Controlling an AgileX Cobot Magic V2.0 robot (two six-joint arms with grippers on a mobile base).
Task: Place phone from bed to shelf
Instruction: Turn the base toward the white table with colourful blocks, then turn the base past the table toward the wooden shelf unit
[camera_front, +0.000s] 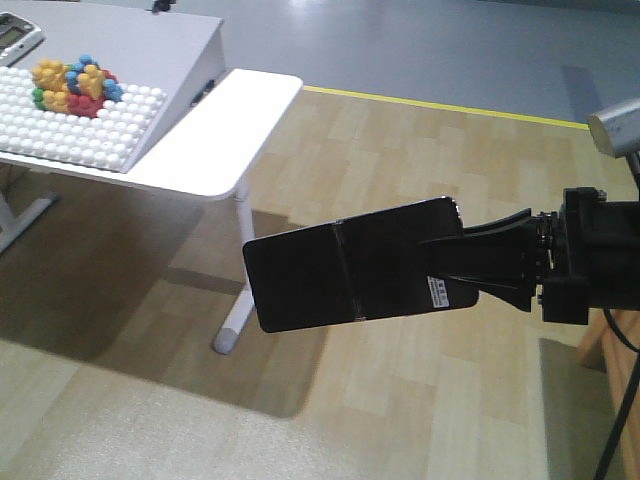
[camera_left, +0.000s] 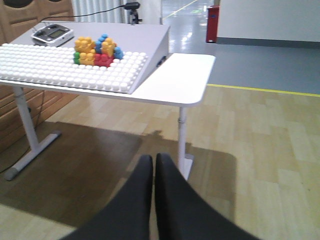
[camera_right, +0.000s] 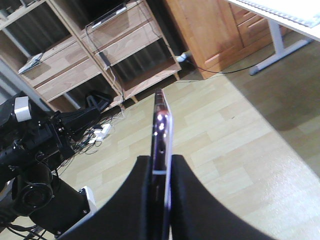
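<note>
Between the black fingers of the right gripper (camera_front: 445, 266), the phone (camera_front: 350, 268) is clamped flat by its end, the jaws closed on both faces. The white barcode sticker (camera_front: 440, 292) sits just beside the lower finger. The rest of the slab juts out ahead of the jaws, in the air above the pale wood floor (camera_front: 420, 400), touching nothing else.

In the right wrist view the phone (camera_right: 161, 125) shows edge-on, its pinkish rim running straight forward from the jaws. Beyond its far tip, well apart, stands the shelf (camera_right: 75, 65), with dark items lying on its boards. Cables (camera_right: 102, 132) trail on the floor at its foot. To the right of the shelf is a brown cabinet (camera_right: 210, 30). Left of the jaws, black robot hardware (camera_right: 40, 150) crowds the near floor.

The left gripper (camera_left: 153, 167) has its jaws pressed together with nothing between them. Ahead of them and to the left is a white table (camera_left: 185, 82) carrying a studded board (camera_left: 60, 67) with a cluster of coloured toy blocks (camera_left: 97, 50). One table leg (camera_left: 183, 135) stands just beyond the fingertips.
</note>
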